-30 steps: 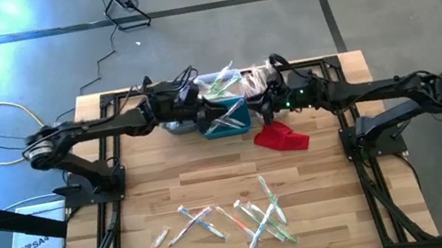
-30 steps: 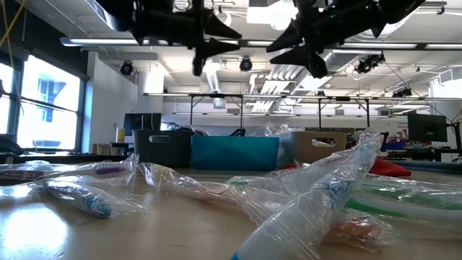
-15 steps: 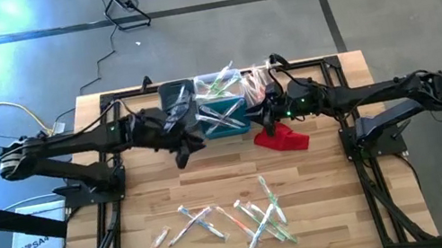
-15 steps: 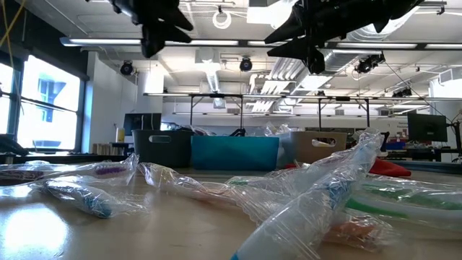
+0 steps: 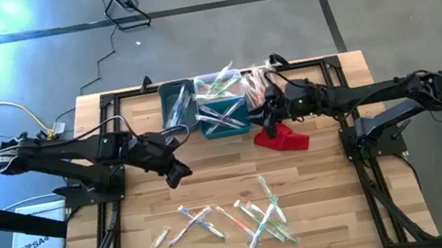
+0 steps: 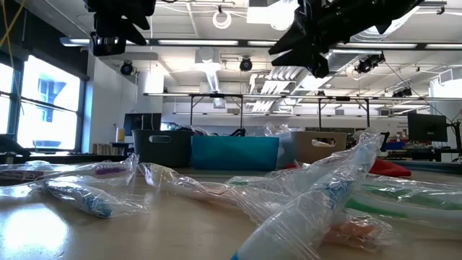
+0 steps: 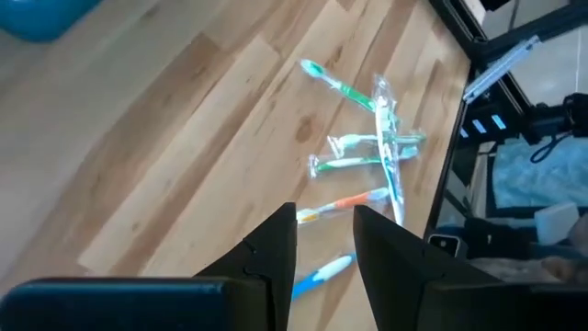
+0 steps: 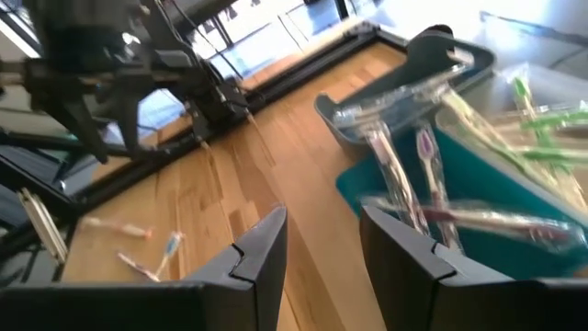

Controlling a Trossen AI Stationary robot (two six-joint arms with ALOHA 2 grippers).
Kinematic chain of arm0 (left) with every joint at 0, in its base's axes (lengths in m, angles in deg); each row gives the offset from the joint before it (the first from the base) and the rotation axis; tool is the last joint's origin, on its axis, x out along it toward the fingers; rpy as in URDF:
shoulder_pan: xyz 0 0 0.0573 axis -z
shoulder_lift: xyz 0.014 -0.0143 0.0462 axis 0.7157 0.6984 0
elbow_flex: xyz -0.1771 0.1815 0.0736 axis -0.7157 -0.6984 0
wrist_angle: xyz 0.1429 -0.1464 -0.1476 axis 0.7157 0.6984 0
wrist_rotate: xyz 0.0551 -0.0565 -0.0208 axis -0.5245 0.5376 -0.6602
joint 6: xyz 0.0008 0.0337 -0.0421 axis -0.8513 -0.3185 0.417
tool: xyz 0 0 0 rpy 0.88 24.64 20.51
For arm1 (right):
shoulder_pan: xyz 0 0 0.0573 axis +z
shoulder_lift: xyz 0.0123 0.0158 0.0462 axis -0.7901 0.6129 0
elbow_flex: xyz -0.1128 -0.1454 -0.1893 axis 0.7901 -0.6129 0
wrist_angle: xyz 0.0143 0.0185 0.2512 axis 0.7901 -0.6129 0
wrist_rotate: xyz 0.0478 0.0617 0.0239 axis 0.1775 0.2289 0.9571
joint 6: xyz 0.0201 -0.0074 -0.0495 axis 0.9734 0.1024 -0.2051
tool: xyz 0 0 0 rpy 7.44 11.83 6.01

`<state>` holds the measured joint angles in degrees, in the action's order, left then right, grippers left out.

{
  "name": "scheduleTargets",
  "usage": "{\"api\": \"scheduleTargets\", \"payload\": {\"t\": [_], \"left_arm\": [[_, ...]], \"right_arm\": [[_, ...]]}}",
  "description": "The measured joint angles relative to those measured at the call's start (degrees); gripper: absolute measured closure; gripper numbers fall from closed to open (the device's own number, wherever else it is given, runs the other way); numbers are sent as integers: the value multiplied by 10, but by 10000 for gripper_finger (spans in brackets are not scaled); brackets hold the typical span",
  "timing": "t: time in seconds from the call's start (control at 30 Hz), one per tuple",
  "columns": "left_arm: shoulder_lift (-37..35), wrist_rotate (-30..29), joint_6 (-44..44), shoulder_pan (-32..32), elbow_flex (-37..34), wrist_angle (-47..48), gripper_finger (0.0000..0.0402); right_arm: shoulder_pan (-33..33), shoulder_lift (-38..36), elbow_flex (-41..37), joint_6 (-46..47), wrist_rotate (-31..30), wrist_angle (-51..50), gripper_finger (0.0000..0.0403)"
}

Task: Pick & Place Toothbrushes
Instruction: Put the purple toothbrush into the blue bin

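Looking for writing first: the only lettering I can spot is on a white sheet (image 5: 31, 246) lying off the left edge of the surface (image 5: 324, 188), and it's too small to read, so no brands or labels from me. Lots is hard to make out, honestly. From the low view the near toothbrushes (image 6: 317, 195) are just crinkly clear wrappers filling the front, and both my arms are cut off at the top there. Counting from above: four bins at the far edge, a grey bin (image 5: 177, 104), a teal bin (image 5: 224, 116), a clear bin behind it and a fourth bin (image 5: 258, 85) mostly hidden under wrappers and my right arm, so I can't call its colour. One red cloth (image 5: 281, 138) sits just in front of that one. The loose toothbrushes (image 5: 255, 214) on the near half of the surface look like roughly ten, but they overlap so I can't give an exact number; more are piled in the bins, uncountable. My left pincer (image 5: 177, 174) hangs over bare wood between the bins and the loose pile, fingers (image 7: 276, 253) set a narrow gap apart with nothing between them. My right pincer (image 5: 267, 118) is up by the teal bin and the red cloth, its fingers (image 8: 262, 248) also parted with nothing in them.
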<state>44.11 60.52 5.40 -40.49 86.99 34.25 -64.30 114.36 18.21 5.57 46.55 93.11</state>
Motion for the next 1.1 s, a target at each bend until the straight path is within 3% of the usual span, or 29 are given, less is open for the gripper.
{"api": "scheduleTargets", "payload": {"t": [0.67,1.1], "left_arm": [[25,-54,39,137,0,1,293],[106,-121,214,251,0,-17,293]], "right_arm": [[0,0,0,1,2,-17,271],[0,0,0,-9,-2,-26,271]]}}
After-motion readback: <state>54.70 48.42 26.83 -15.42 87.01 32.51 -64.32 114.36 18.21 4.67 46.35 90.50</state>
